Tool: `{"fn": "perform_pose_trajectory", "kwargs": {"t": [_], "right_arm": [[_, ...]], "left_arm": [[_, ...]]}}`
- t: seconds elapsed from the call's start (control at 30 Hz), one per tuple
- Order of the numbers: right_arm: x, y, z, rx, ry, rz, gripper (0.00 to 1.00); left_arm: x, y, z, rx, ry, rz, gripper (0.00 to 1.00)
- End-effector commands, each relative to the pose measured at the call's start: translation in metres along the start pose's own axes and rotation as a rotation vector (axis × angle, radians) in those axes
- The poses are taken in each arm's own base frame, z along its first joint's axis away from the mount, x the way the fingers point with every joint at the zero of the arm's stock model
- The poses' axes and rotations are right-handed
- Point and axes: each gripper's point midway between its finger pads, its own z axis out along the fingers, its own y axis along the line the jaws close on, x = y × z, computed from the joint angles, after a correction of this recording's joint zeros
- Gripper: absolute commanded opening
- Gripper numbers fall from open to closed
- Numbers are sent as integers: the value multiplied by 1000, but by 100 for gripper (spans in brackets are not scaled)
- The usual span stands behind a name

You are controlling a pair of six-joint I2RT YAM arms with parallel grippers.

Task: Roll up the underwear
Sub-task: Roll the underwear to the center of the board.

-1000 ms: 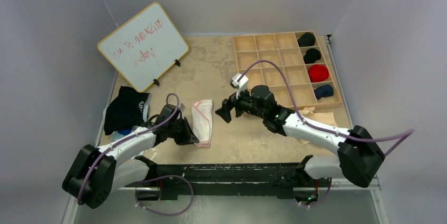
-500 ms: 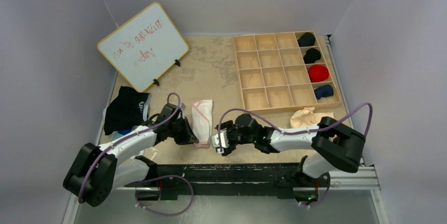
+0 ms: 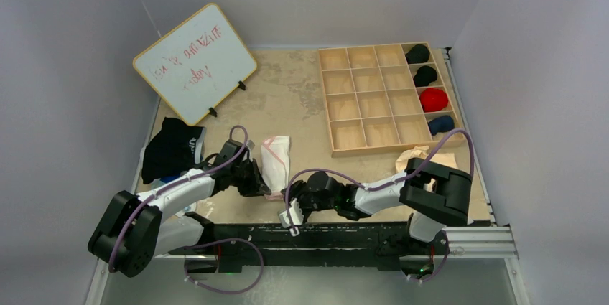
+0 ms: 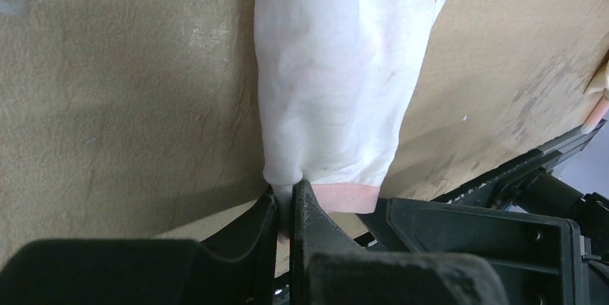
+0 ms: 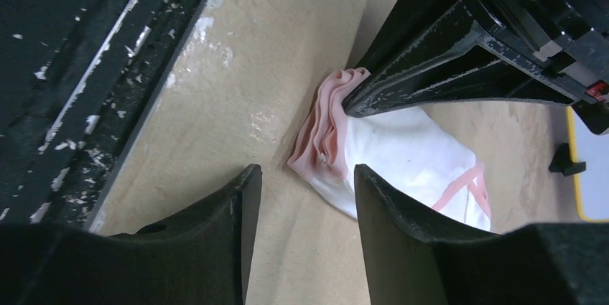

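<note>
Pinching 6 o'clock end of underwear [image 3: 276,163] in clamped left fingers [image 4: 314,220], long axis 12-to-6 on bench [image 3: 301,97], right fingers [image 5: 402,237] part-open and empty, that end at their 11 o'clock.

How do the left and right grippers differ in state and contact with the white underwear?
The left gripper is pinched shut on the near end of the white underwear; the right gripper has its fingers apart, holding nothing. The left grips from the left side; the right points at the pink hem from the near edge, seemingly not touching. Both sit low at the same end.
</note>
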Motion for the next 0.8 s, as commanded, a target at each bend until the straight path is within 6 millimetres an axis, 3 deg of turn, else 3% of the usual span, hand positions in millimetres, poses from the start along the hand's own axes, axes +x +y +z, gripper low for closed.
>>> {"fn": "perform_pose_trajectory", "kwargs": {"t": [0.0, 0.2, 0.77], "right_arm": [[5, -9, 4, 35, 27, -51, 54], [7, -9, 9, 32, 24, -62, 52], [9, -9, 13, 29, 38, -14, 22]], "left_arm": [[-5, -1, -1, -10, -12, 35, 0], [-4, 2, -1, -18, -8, 37, 0], [-3, 2, -1, -19, -7, 30, 0]]}}
